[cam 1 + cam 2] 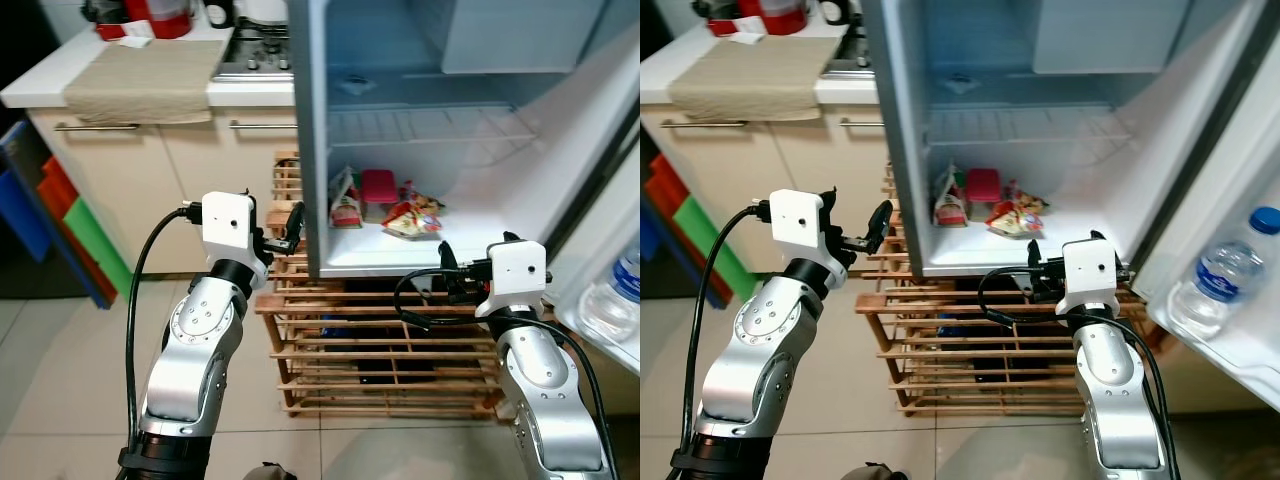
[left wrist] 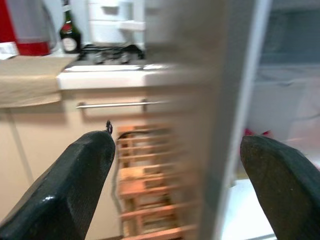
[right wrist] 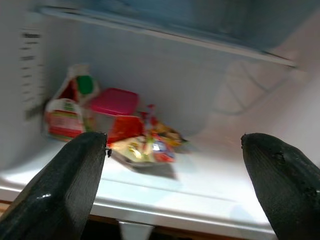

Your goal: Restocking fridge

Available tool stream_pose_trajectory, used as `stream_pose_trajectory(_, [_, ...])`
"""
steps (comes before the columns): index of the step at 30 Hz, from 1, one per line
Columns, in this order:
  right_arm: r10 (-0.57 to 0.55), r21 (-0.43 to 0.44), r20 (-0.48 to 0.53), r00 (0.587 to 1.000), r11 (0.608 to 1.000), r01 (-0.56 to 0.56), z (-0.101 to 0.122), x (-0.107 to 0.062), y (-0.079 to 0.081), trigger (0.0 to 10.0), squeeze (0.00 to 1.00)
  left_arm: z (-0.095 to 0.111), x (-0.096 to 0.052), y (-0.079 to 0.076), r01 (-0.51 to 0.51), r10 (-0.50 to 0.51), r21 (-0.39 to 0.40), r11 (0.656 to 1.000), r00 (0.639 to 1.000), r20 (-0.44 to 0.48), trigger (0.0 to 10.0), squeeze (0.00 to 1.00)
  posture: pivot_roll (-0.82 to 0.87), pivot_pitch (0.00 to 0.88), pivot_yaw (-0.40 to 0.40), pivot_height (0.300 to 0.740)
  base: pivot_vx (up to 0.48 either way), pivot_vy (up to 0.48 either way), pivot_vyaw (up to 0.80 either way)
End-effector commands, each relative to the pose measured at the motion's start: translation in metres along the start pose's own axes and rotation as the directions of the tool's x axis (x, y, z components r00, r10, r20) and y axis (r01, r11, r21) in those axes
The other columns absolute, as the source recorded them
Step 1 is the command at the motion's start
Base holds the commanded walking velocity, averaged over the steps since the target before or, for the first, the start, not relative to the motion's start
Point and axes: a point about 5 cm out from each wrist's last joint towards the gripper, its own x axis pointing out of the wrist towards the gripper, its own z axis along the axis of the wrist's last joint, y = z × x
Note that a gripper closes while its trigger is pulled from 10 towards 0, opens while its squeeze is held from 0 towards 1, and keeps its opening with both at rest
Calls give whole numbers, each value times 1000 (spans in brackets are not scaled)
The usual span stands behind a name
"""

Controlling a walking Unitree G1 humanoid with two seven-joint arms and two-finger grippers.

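- The fridge [image 1: 330, 230] is standing open, and its bottom shelf is holding the food: a carton [image 1: 345, 205], a red-lidded box [image 1: 379, 187] and snack packets [image 1: 412, 220], all bunched toward the back left corner.
- The right gripper [image 1: 445, 272] is hovering at the shelf's front lip, empty, fingers spread wide; the packets are lying at about 11 o'clock from it, and it looks the nearer arm.
- The left gripper [image 1: 292, 226] (also empty, fingers apart) is just outside the fridge's left wall edge, with a wooden rack [image 1: 380, 350] below.
- A water bottle [image 1: 1215, 275] is sitting in the door shelf at the right gripper's 3 o'clock.
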Motion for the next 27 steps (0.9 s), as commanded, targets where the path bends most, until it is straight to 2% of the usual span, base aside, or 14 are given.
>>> stream_pose_trajectory(1, [-5,-10,13,1000,1000,5,2,3,2,10000,694,-1,2,0,-10,10,6,1000,1000,-1,10000,0,-71,0,48,740,0,0,644])
stream_pose_trajectory(8, [34,19,6,999,999,-34,-1,7,13,10000,737,-1,-3,10,-38,38,4,999,999,9,10000,0,-25,0,10,740,0,0,616])
stream_pose_trajectory(10, [44,29,-1,999,999,-44,-2,11,17,10000,690,-1,-2,15,-68,68,13,998,998,17,10000,0,-8,0,-3,740,0,0,516])
stream_pose_trajectory(12, [51,32,-2,999,998,-51,-1,13,19,10000,690,-1,-1,17,-74,74,16,997,997,17,10000,0,-4,0,-8,740,0,0,431])
stream_pose_trajectory(18, [66,41,14,998,997,-66,4,17,20,10000,678,11,10,20,-66,63,52,996,997,48,10000,0,9,0,-20,740,0,0,0])
stream_pose_trajectory(24, [50,38,17,999,998,-50,2,19,18,10000,675,11,16,26,-78,75,62,995,996,47,10000,0,-15,0,2,740,-82,0,0])
stream_pose_trajectory(27, [31,44,19,999,998,-32,3,20,17,10000,678,11,20,23,-70,68,57,996,997,48,10000,0,-25,0,15,740,-276,0,0])
